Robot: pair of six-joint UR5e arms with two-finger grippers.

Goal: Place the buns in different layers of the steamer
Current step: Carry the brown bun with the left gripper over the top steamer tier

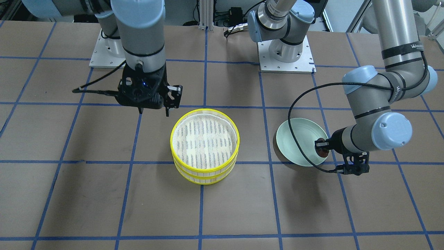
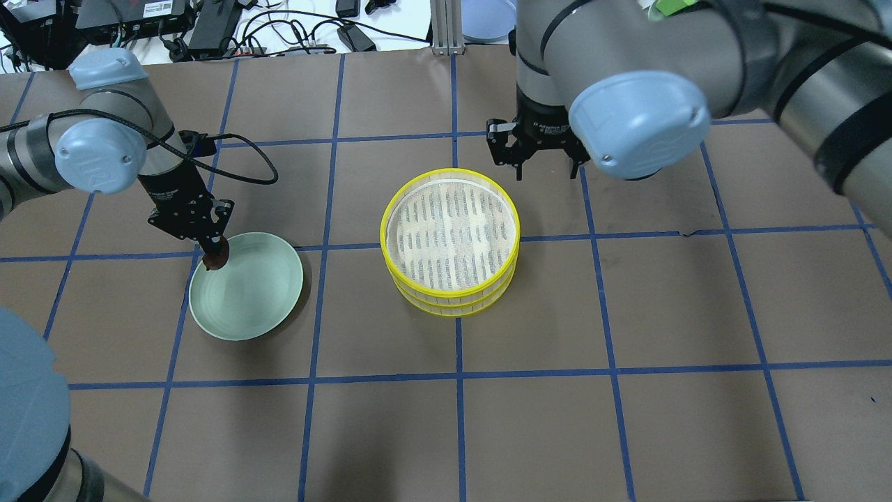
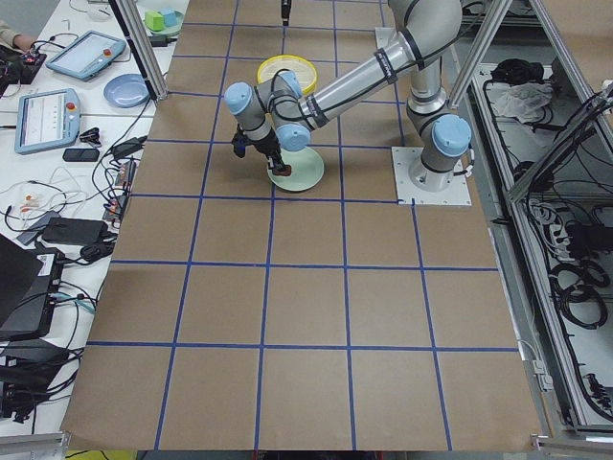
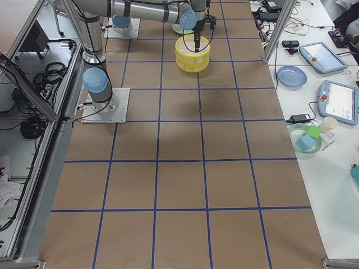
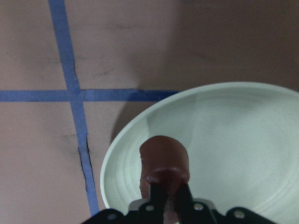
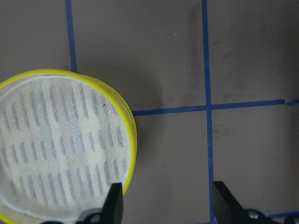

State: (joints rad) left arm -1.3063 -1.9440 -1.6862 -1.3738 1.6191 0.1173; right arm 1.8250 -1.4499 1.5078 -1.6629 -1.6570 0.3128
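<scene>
The steamer point(image 2: 450, 173) is a stack of two yellow-rimmed trays at the table's middle, and its top mesh point(image 1: 203, 139) is bare. It also shows in the right wrist view point(image 6: 60, 149). My left gripper point(image 2: 213, 252) is shut on the dark reddish-brown bun point(image 2: 217, 262), held just over the far-left part of the pale green plate point(image 2: 251, 296). The left wrist view shows the bun point(image 5: 164, 158) pinched between the fingers over the plate point(image 5: 243, 140). My right gripper point(image 2: 545, 171) is open and empty, hovering high up to the right of the steamer. The cream-white bun is hidden or out of view.
The two arm bases point(image 1: 286, 55) stand on white plates at the robot's edge of the table. The brown table top point(image 2: 627, 314) carries a grid of blue tape. A cable loops from the left wrist over the plate point(image 1: 295, 114).
</scene>
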